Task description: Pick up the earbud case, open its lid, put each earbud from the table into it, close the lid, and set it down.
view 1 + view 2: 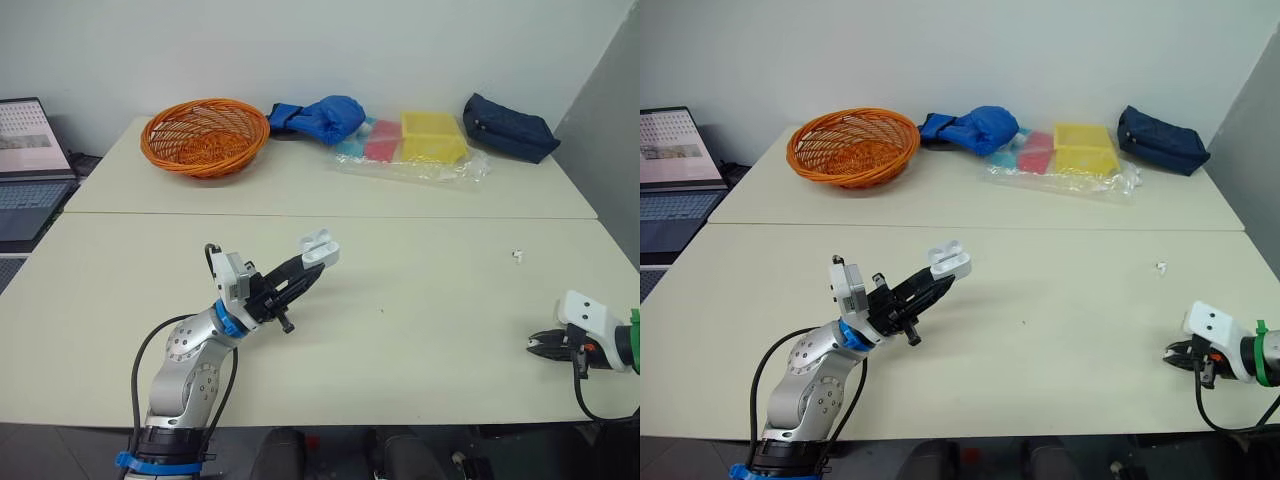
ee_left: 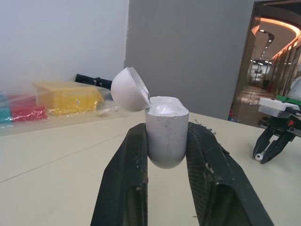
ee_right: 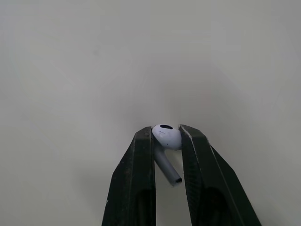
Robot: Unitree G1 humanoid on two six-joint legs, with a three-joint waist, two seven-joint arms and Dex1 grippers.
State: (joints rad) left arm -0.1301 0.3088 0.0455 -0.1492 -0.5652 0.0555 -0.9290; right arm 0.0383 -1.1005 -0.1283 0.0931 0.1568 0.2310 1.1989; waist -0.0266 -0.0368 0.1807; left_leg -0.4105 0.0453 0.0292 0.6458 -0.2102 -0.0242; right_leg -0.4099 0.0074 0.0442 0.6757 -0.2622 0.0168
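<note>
The left gripper (image 1: pixel 312 268) grips the open-lidded earbud case (image 1: pixel 320 248) above mid-table. At its four o'clock, the right gripper (image 1: pixel 535 345) pinches one earbud (image 3: pixel 168 137); inserting it next likely calls for stem-first alignment.

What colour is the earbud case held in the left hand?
White; the earbud case shows best in the left wrist view.
</note>
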